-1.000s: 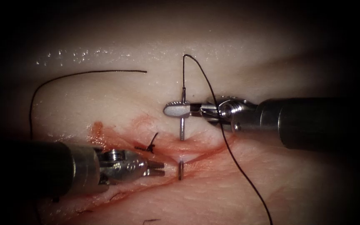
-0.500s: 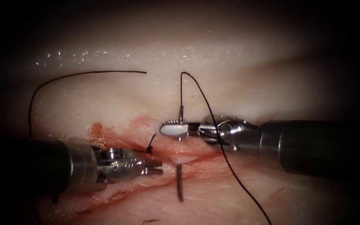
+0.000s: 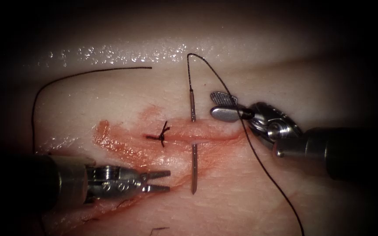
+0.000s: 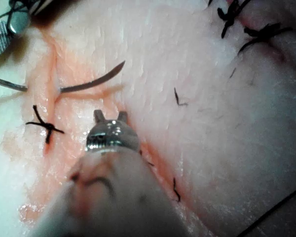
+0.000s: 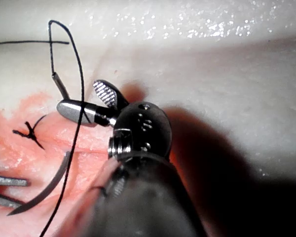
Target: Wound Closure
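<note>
Needle (image 3: 193,144): through the cut (image 3: 206,133), both ends out.
Right tool (image 3: 224,105): fingers apart, empty, at 2 o'clock of needle.
Left tool (image 3: 162,181): fingers apart, seemingly empty.

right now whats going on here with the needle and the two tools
The needle sits through the tissue, passing under the cut with both ends exposed. Neither tool holds it. The right pincer is open beside the needle's thread end, and the left pincer is open near its tip. The thread trails loose. One finished knot lies left of the needle.
</note>
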`<state>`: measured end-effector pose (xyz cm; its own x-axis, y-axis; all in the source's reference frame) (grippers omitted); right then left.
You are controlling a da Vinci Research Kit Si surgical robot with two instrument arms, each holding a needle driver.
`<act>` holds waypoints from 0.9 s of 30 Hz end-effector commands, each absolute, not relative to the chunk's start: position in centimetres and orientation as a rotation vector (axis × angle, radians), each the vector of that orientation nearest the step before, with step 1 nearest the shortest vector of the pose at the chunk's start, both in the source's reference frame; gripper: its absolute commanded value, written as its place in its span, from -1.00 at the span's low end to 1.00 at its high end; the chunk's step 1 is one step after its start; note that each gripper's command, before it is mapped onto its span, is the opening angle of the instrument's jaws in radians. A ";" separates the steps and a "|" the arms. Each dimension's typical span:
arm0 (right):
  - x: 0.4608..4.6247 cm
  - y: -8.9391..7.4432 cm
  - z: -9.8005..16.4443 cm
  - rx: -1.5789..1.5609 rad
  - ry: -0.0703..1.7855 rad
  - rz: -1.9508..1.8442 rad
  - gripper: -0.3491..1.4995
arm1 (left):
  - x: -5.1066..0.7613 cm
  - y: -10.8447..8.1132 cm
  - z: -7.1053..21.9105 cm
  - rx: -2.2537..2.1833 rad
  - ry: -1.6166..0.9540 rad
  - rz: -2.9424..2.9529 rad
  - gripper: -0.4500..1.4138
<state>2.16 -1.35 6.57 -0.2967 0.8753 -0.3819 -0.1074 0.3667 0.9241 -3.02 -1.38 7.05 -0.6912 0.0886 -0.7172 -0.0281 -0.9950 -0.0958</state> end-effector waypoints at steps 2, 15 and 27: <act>1.87 -1.4 6.7 0.688 1.604 1.170 0.89 | -3.14 -1.4 7.1 -1.292 -0.080 2.839 0.12; 1.69 -1.5 6.7 0.474 1.691 0.962 0.80 | -3.23 -1.3 7.2 -1.524 0.085 2.832 0.33; 1.66 -1.5 6.7 0.381 1.685 0.801 0.73 | -3.38 -1.3 7.4 -1.609 0.173 2.903 0.33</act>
<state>1.58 -1.53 6.61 -0.2773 0.6281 -0.7270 -0.1657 0.7141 0.6802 -3.33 -1.27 7.35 -0.5170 -0.2156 -0.8284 0.1127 -0.9765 0.1839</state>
